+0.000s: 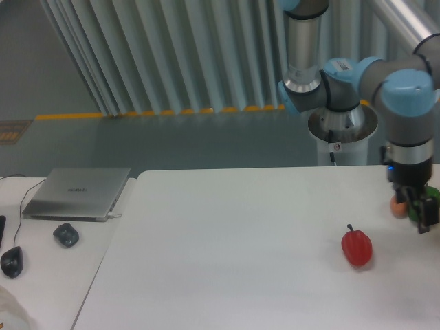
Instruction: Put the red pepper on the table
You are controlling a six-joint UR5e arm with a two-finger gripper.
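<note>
The table (pixel 227 275) is seen as a wide white top; its left edge is bordered by a lower desk (pixel 48 275), and its far edge runs level behind the arm. A broad bare stretch of tabletop is presented to the left of the fingers. The arm (pixel 405 103) is bent down at the right border of the view. A closed laptop (pixel 77 193) and two mice (pixel 66 235) (pixel 11 262) are carried on the desk, far to the left of the fingers. The gripper (pixel 421 206) is held above the table's right edge with nothing gripped; its jaws are parted. The red pepper (pixel 357 248) is rested on the table, stem up, below and left of the fingers, apart from them. The green pepper (pixel 432 203) and the egg (pixel 397 205) are partly hidden directly behind the fingers.
</note>
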